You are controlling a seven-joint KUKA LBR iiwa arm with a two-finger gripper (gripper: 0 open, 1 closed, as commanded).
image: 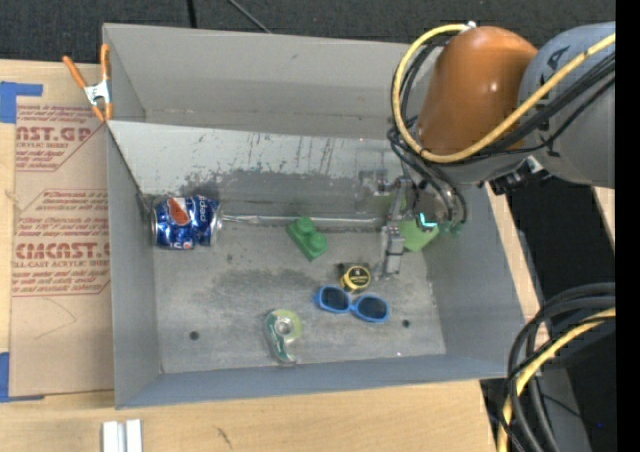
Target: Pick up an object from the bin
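Note:
My gripper [392,256] hangs low at the bin's right side, under the orange wrist cover. A small bright green thing [424,233] sits tight against its right side, partly hidden by the arm; whether it is held cannot be made out. Just below the gripper lies a round yellow and black tape measure [354,277]. Touching that is a pair of blue sunglasses [353,304]. A green toy block [307,238] lies to the gripper's left, near the bin's middle.
A crushed blue Pepsi can [184,221] lies against the left wall. A pale green and white tape dispenser [282,332] rests near the front wall. The arm and its yellow cables cover the bin's right rim.

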